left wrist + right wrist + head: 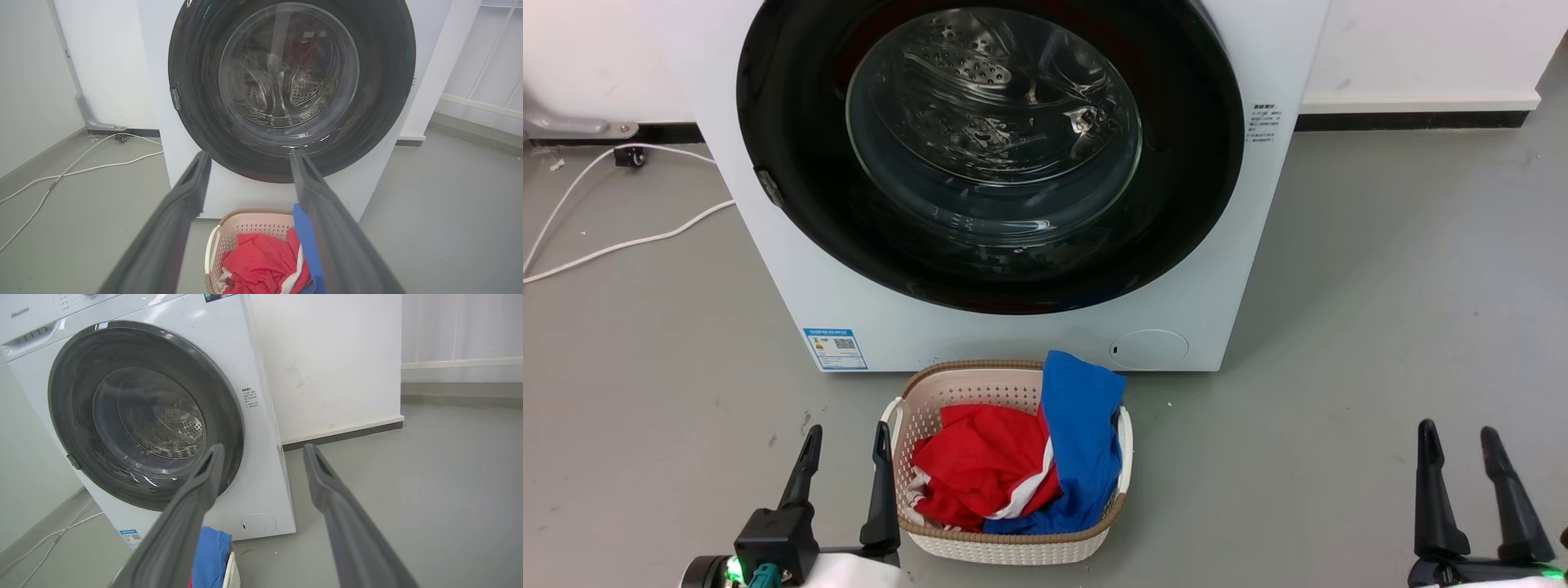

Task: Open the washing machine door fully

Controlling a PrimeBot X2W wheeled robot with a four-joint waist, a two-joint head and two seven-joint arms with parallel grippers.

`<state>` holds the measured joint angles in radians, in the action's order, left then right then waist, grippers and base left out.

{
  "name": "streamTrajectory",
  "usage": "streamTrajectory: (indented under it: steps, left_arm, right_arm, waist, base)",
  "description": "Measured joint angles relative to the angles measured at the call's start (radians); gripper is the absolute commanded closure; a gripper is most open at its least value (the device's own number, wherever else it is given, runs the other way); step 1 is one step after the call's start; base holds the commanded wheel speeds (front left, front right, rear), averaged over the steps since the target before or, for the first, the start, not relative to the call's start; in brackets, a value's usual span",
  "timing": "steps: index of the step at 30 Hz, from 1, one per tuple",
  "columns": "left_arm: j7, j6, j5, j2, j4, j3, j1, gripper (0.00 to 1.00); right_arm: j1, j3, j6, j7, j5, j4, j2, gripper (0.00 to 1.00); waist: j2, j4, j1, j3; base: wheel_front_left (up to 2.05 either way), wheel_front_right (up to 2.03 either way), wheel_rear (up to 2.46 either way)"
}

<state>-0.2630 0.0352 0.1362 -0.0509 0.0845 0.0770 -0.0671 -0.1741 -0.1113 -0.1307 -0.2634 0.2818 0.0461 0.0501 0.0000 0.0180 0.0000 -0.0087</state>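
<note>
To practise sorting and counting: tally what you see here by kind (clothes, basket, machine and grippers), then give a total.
Washing machine: 1
Laundry basket: 1
Garments: 2 (red garment, blue garment)
Grippers: 2 (left gripper, right gripper)
Total: 6

A beige perforated basket is sitting on the grey floor, holding a red garment and a blue garment that is draping over its back rim. A white cable is trailing across the floor at left.

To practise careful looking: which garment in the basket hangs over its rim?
The blue garment; it drapes over the basket rim, while the red garment lies inside.
</note>
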Motion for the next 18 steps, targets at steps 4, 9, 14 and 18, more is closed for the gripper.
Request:
streamTrajectory:
  steps: [4,9,14,18]
  left_arm:
    - [0.000,0.000,0.000,0.000,0.002,0.000,0.000,0.00]
    - [0.000,0.000,0.000,0.000,0.003,0.000,0.000,0.00]
    - [0.000,0.000,0.003,0.000,0.005,0.000,-0.001,0.00]
    - [0.000,0.000,0.007,0.000,0.006,-0.001,-0.001,0.00]
  right_arm:
    - [0.016,0.003,0.000,0.000,0.213,-0.028,-0.001,0.00]
    - [0.027,0.053,0.000,0.000,0.549,-0.050,0.000,0.00]
    - [0.026,0.079,0.000,0.000,0.834,-0.019,-0.002,0.00]
    - [0.018,0.083,0.000,0.000,1.012,0.007,-0.001,0.00]
  waist:
    - [0.0000,0.000,0.0000,-0.003]
    - [0.0000,0.002,0.0000,-0.006]
    - [0.0000,0.002,0.0000,-0.007]
    - [0.0000,0.002,0.0000,-0.007]
  base:
    - [0.00,0.00,0.00]
    - [0.00,0.00,0.00]
    - [0.00,0.00,0.00]
    - [0.00,0.00,0.00]
